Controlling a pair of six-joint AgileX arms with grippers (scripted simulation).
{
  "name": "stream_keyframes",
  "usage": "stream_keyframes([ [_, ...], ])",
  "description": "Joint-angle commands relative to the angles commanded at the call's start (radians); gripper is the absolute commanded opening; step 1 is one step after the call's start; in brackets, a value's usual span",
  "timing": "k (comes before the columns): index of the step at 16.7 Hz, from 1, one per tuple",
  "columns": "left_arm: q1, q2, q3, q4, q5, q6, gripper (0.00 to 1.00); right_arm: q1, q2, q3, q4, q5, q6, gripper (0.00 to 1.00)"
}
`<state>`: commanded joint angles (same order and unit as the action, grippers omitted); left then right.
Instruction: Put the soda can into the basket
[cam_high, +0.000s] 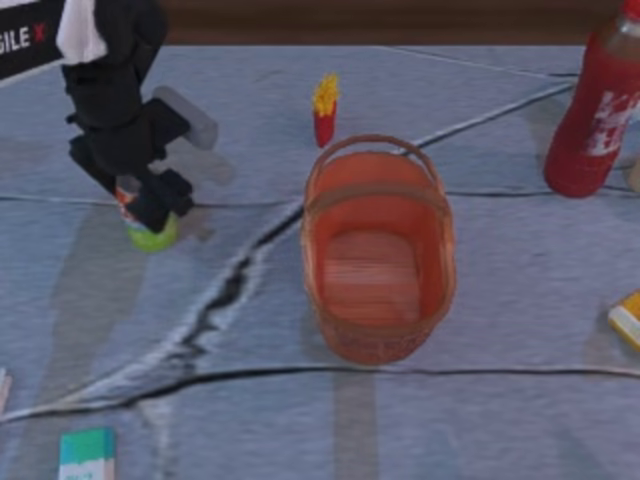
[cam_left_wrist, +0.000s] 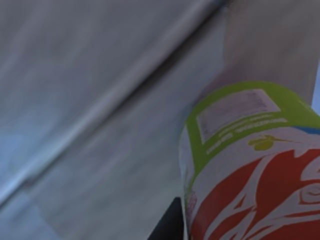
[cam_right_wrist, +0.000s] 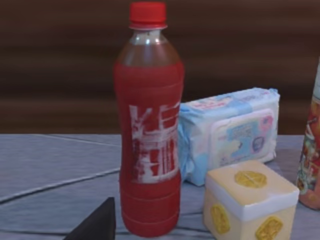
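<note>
The soda can (cam_high: 151, 236), red on top and lime-green below, is at the table's left, and my left gripper (cam_high: 148, 205) is shut on it from above. In the left wrist view the can (cam_left_wrist: 250, 170) fills the lower right of the frame, with one black finger (cam_left_wrist: 171, 226) pressed against its side. I cannot tell whether the can still rests on the table. The orange-red woven basket (cam_high: 446, 262) stands in the middle of the table, to the can's right, and holds nothing. My right arm is outside the top view. Its wrist view shows only one dark fingertip (cam_right_wrist: 99, 224).
A small fries carton (cam_high: 324, 110) stands just behind the basket. A tall red bottle (cam_high: 590, 120) (cam_right_wrist: 148, 140) is at the far right, with a wipes pack (cam_right_wrist: 231, 129) and a yellow box (cam_right_wrist: 250, 205) near it. A teal-and-white box (cam_high: 85, 452) lies at the front left.
</note>
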<state>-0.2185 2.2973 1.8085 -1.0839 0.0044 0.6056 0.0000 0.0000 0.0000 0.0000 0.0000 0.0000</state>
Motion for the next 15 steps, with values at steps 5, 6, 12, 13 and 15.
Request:
stream_keyframes([
  [5,0.001,-0.002,-0.001,0.0,0.0,0.001,0.0,0.0,0.0,0.0,0.0,0.0,0.0,1.0],
  [6,0.001,-0.002,-0.001,0.0,0.0,0.001,0.0,0.0,0.0,0.0,0.0,0.0,0.0,1.0],
  [12,-0.018,-0.013,-0.047,0.209,0.166,-0.063,0.0,0.0,0.0,0.0,0.0,0.0,0.0,1.0],
  [13,-0.022,-0.017,-0.062,0.277,0.216,-0.085,0.0,0.0,0.0,0.0,0.0,0.0,0.0,1.0],
  [15,-0.031,-0.028,-0.099,0.436,0.329,-0.134,0.0,0.0,0.0,0.0,0.0,0.0,0.0,1.0],
])
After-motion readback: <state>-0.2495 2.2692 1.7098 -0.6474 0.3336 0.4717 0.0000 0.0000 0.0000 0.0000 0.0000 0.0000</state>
